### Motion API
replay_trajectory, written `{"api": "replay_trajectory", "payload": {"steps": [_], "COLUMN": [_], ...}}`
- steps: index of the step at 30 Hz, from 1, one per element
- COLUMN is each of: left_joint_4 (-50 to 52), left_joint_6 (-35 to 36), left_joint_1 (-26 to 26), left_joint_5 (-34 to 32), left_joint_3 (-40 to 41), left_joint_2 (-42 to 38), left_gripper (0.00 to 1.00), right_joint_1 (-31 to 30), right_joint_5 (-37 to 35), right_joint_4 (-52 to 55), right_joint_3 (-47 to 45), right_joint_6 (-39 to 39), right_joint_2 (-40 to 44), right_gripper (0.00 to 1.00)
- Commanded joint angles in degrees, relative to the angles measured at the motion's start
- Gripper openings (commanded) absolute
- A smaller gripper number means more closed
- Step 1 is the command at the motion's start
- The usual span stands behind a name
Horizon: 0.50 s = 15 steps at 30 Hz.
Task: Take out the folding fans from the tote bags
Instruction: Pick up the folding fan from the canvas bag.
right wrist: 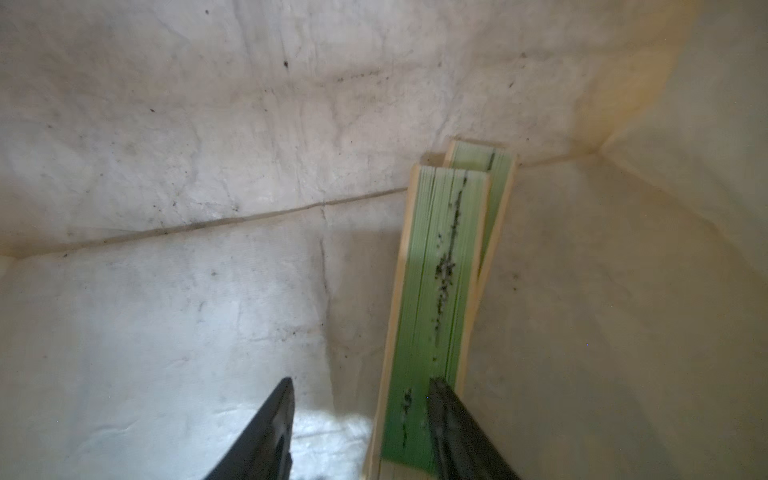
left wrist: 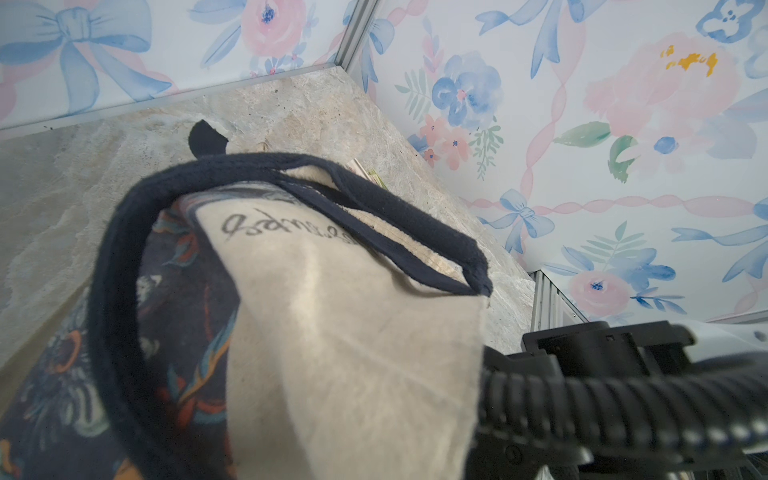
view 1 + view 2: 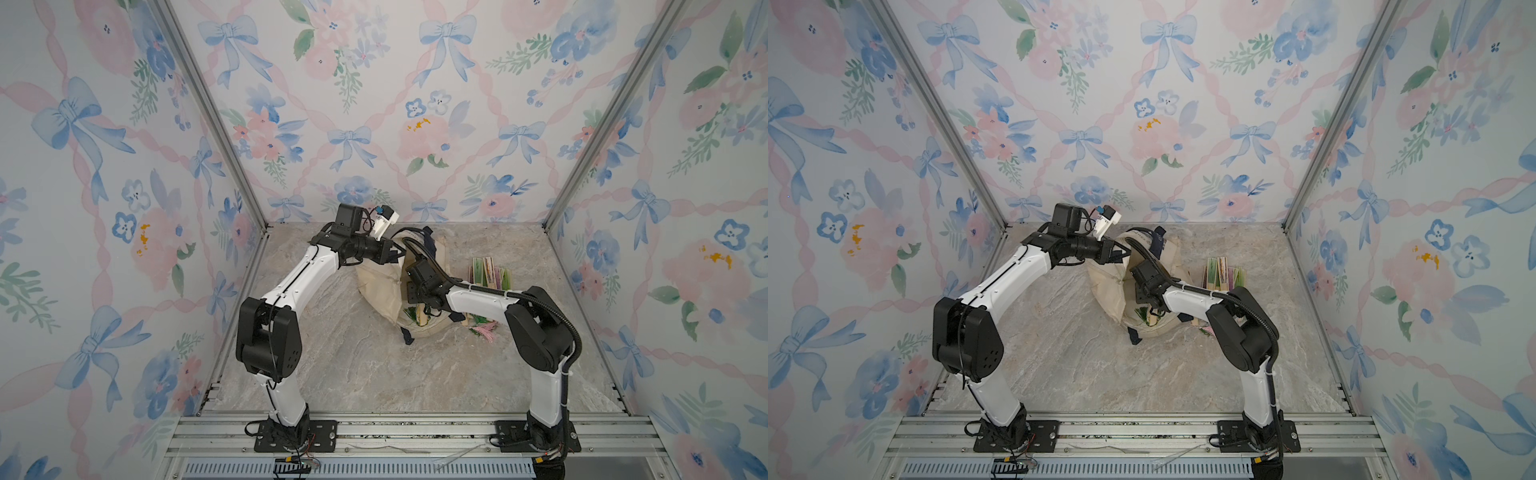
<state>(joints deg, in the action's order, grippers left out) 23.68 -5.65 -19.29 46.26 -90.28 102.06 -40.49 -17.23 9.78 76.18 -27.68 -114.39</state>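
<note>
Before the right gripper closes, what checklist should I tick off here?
1. The left gripper shut on bag: ok.
2. The right gripper inside bag: ok.
3. Its jaws astride top fan: not ok; one finger lies over its face.
4. The lower fan clear of the jaws: cannot tell; it runs under the top fan.
5. This bag emptied: not ok; two fans inside.
6. Room beside taken-out fans on table: cannot tell; partly hidden.

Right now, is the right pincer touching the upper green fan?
Cannot tell. Right wrist view: one finger of the open right pincer overlaps the upper fan; neither contact nor gap shows.
</note>
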Motion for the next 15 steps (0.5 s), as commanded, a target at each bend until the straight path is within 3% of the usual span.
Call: {"api": "replay_trajectory", "payload": {"steps": [1, 15], "left_joint_4": [-1.53, -1.53], "left_joint_6": [0.38, 0.22], "left_joint_1": [-0.65, -0.70], "left_joint_5": [2.59, 2.35], "left_joint_3": [-0.94, -1.19], "left_joint_2": [-0.46, 0.20], "left_gripper": [0.00, 0.00], "right_joint_1": [0.63, 0.60], "right_joint_5": [-1.16, -4.06], "right_joint_4": [2.83, 2.61], "right_joint_3": [0.92, -1.91], "right_joint_6": [0.18, 1.88], "right_joint_2": [-0.45, 3.82], "right_gripper": [0.51, 0.50]}}
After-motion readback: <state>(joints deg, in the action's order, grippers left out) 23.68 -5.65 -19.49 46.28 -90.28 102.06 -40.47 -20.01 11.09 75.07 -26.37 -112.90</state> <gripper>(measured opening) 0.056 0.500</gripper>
